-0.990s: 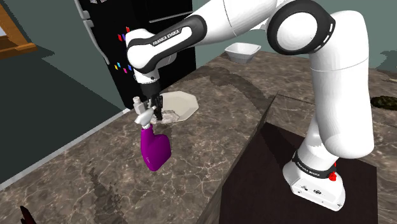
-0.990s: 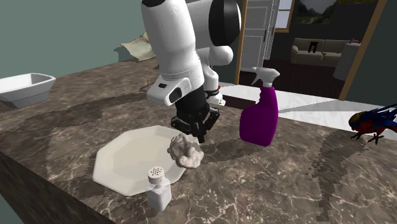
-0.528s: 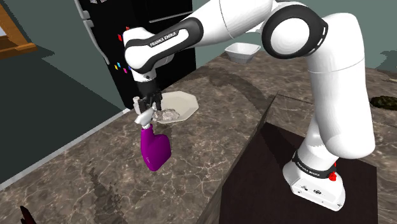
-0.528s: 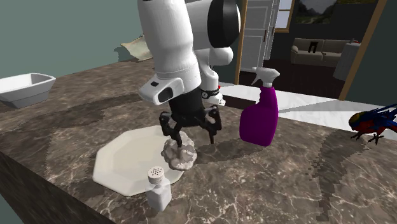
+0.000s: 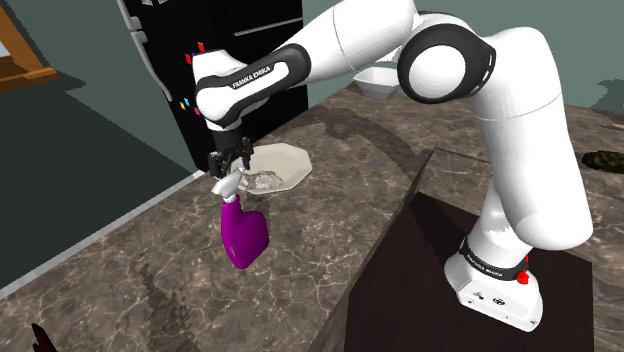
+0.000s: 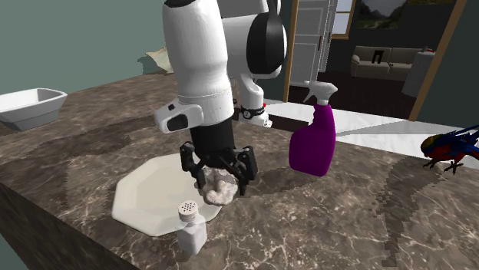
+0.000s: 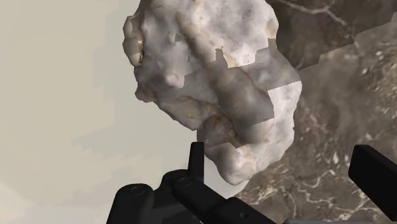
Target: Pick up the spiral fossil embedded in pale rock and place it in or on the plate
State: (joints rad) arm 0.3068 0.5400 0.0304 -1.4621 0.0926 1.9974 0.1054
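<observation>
The fossil [image 6: 218,189] is a lumpy pale rock lying at the edge of the white octagonal plate [image 6: 146,203], part over the plate and part over the marble counter. My gripper [image 6: 217,167] hovers just above it, open, its fingers spread to either side without touching. Through the wrist view the fossil [image 7: 210,70] lies just ahead of the spread fingertips [image 7: 197,156], with the plate [image 7: 57,95] to one side. From the shoulder view the gripper [image 5: 232,165] hangs over the fossil [image 5: 262,181] at the plate [image 5: 288,160] edge.
A purple spray bottle [image 6: 315,142] stands close beside the gripper; in the shoulder view it [image 5: 243,235] is in front. A white shaker [image 6: 190,226] sits by the plate's near edge. A white bowl [image 6: 31,103] is far off. A parrot figure [image 6: 453,146] stands at the counter's right end.
The fingers went from shut to wide apart. The fossil is still at the plate's edge, and the hand shifted a little toward the plate's side.
</observation>
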